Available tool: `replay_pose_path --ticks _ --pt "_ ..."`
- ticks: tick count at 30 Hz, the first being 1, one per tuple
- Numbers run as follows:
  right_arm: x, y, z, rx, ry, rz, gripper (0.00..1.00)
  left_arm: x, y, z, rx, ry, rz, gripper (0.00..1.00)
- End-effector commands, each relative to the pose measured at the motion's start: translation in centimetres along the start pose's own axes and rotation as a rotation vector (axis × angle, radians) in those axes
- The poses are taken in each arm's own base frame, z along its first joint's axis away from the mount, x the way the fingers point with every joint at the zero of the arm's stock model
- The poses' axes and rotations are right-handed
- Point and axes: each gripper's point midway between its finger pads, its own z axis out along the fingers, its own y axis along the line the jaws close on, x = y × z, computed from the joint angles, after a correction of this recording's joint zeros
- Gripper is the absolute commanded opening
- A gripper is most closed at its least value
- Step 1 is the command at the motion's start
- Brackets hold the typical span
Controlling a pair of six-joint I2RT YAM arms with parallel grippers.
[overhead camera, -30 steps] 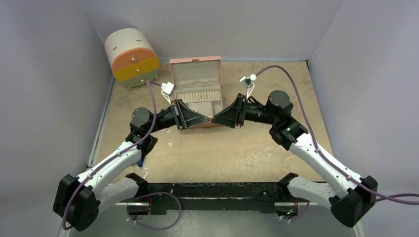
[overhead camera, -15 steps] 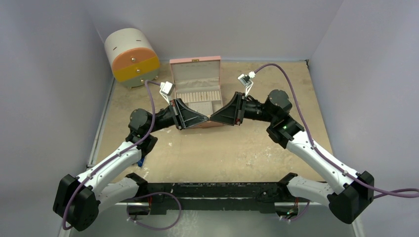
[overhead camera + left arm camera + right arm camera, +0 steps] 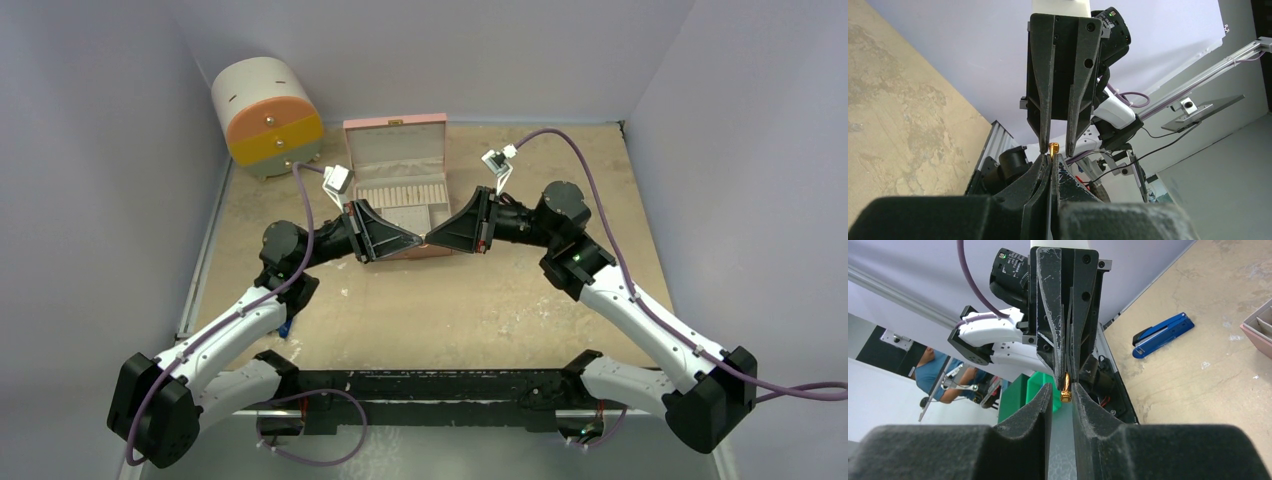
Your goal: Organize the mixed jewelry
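A tiny gold ring (image 3: 1053, 146) is pinched in mid-air at the very tips of the left gripper (image 3: 1051, 161), whose jaws are pressed fully together on it, so that only the ring's edge pokes out beyond them. The right gripper (image 3: 1062, 390) faces it tip to tip. Its two fingers straddle the ring, one on each side, with a thin gap still showing, so it has hold of nothing yet. Over the last second the right arm has edged in toward the left one and its jaws have narrowed to roughly a quarter of their earlier spread around the ring. This looks like a hand-over between the arms, close to the point where the right side takes the piece. From above, the meeting point sits over the near front edge of the open pink box (image 3: 394, 122) on the tan table (image 3: 450, 300). A blue-handled tool (image 3: 1160, 334) lies on the table well apart. No other jewelry can be made out.
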Motion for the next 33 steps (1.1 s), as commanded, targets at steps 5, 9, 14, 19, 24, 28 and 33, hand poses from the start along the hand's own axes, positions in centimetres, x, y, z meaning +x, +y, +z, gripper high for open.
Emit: replay_pose_path --ticks 5,9,14,19,24,28,33 --pt "-0.76 0.82 -0.30 -0.006 -0.028 -0.044 0.21 -0.57 -1.89 -0.01 0.056 -0.027 0.044 0.00" --pt "-0.78 0.69 -0.39 0.004 -0.034 -0.043 0.21 -0.67 -2.10 0.02 0.060 -0.028 0.047 0.00" --pt "-0.86 0.82 -0.45 0.004 -0.038 -0.048 0.18 -0.61 -1.94 -0.03 0.056 -0.029 0.045 0.00" --pt "-0.80 0.72 -0.46 0.006 -0.036 -0.045 0.12 -0.70 -1.93 -0.03 0.054 -0.035 0.046 0.00" --pt "-0.73 0.81 -0.48 0.002 -0.033 -0.050 0.00 -0.75 -1.88 0.02 0.053 -0.036 0.046 0.00" --pt "-0.79 0.93 -0.58 0.002 -0.039 -0.053 0.00 -0.85 -1.99 0.01 0.052 -0.041 0.047 0.11" --pt "-1.04 1.16 -0.61 0.009 -0.038 -0.062 0.00 -1.19 -1.94 -0.10 0.014 -0.054 0.068 0.35"
